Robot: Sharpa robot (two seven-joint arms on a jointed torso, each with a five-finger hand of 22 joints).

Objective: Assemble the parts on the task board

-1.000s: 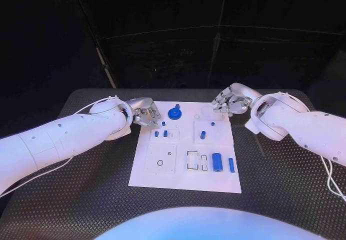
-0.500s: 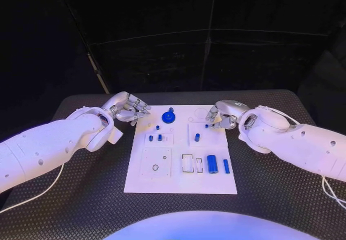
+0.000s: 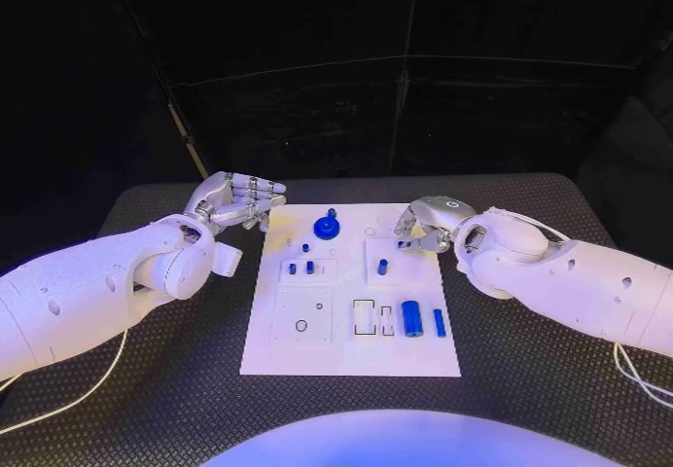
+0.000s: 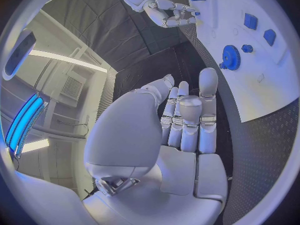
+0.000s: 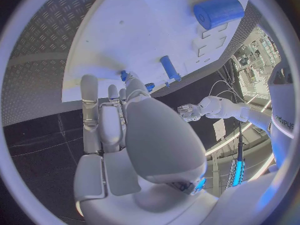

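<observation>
The white task board [image 3: 351, 342] lies in the middle of the table. On it are a blue gear [image 3: 326, 230], four short pegs [image 3: 301, 268], a longer peg [image 3: 381, 268], a thick cylinder [image 3: 412, 318] and a thin one [image 3: 439, 322]. My left hand [image 3: 238, 199] hovers off the board's far left corner, its fingers [image 4: 187, 115] straight and side by side, holding nothing. My right hand [image 3: 421, 224] is low over the far right part of the board. Its fingertips [image 5: 128, 85] are at a small blue peg [image 5: 124, 76]. The thumb hides whether the peg is pinched.
The black ribbed table [image 3: 168, 389] surrounds the board on all sides. White cables [image 3: 631, 375] trail from both arms, one by the right arm. Empty outlined slots [image 3: 306, 313] lie just right of the middle of the board's near half.
The view has shifted. My left hand has lifted a little and drawn away from the gear. My right hand has come in lower over the board's far right corner, near the small peg.
</observation>
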